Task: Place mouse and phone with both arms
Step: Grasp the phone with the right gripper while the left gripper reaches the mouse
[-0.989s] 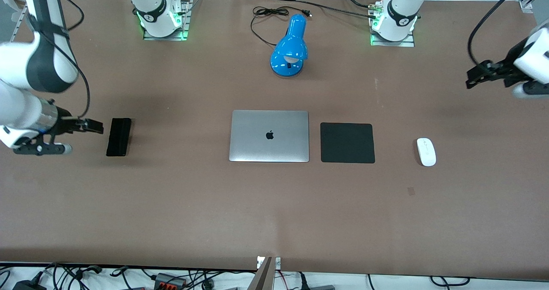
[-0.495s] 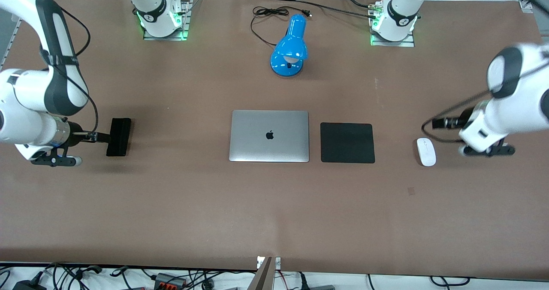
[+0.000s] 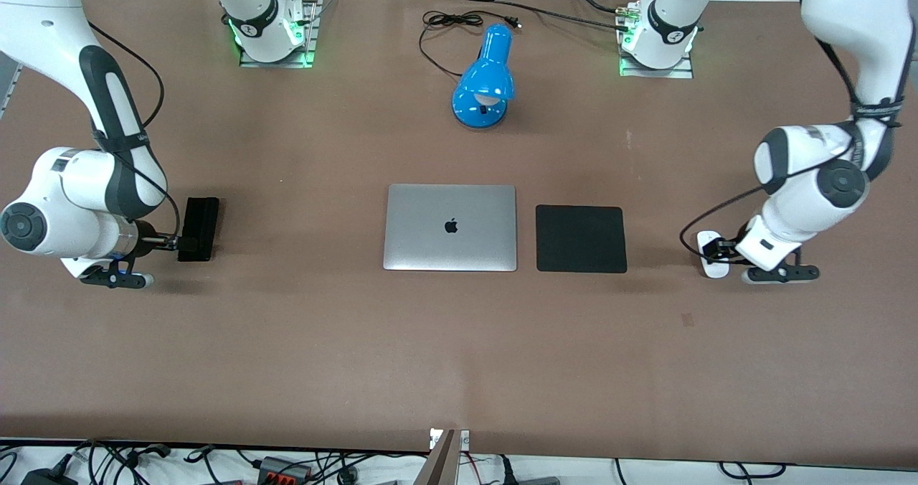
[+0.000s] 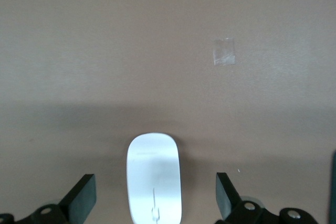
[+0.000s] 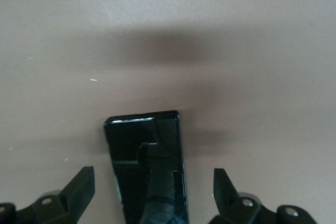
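The white mouse (image 3: 707,239) lies on the brown table toward the left arm's end. My left gripper (image 3: 718,252) is down over it. In the left wrist view the mouse (image 4: 154,174) lies between the open gripper (image 4: 154,203), with gaps on both sides. The black phone (image 3: 199,221) lies toward the right arm's end. My right gripper (image 3: 176,245) is at the phone's end nearer the front camera. In the right wrist view the phone (image 5: 131,150) lies between the open gripper (image 5: 152,192), untouched.
A closed silver laptop (image 3: 450,227) lies mid-table with a square black mat (image 3: 581,239) beside it, between laptop and mouse. A blue desk lamp (image 3: 485,79) and its cable (image 3: 452,20) lie near the bases. A small tape patch (image 4: 224,52) is on the table.
The left arm swung in from the table's end and came down over the mouse. The right gripper moved in and lowered toward the phone's end. Mouse and phone have not moved.
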You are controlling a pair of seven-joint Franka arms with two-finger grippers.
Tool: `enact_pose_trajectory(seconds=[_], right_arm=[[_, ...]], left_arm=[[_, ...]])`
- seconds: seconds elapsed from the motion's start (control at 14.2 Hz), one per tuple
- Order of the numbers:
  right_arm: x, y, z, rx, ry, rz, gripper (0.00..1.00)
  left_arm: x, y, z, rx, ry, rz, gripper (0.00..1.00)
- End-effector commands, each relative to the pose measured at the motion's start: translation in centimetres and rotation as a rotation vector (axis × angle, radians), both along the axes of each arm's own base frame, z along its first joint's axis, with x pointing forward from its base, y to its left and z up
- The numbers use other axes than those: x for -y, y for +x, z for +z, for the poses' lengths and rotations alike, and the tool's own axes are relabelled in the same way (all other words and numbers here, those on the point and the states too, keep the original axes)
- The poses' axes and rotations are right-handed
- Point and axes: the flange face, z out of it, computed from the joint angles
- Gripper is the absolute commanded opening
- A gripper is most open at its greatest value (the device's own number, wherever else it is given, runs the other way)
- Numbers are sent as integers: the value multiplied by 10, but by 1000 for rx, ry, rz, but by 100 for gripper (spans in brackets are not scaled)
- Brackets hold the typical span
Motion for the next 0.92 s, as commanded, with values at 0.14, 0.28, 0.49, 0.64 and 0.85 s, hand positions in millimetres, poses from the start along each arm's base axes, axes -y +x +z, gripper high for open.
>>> enact_pose_trajectory(seconds=[0.14,0.28,0.49,0.64,0.85], right_arm=[[-7,-24,-29,25,5,-25,100],[-6,-31,-36,15,11,-46,100],[-7,-38,-41,-3,15,-48,100],[-6,-39,-42,-4,16,-52,100],[-1,-46,-46,-20,23,-65,100]], left_arm=[[-9,-10,-43,28,20,-34,100],[-20,-14,-51,11,18,-16,100],[-16,-23,-60,-13,13,-11,100],[-18,-23,-61,-21,16,-35,67],[-16,-23,-60,-21,13,-16,44]])
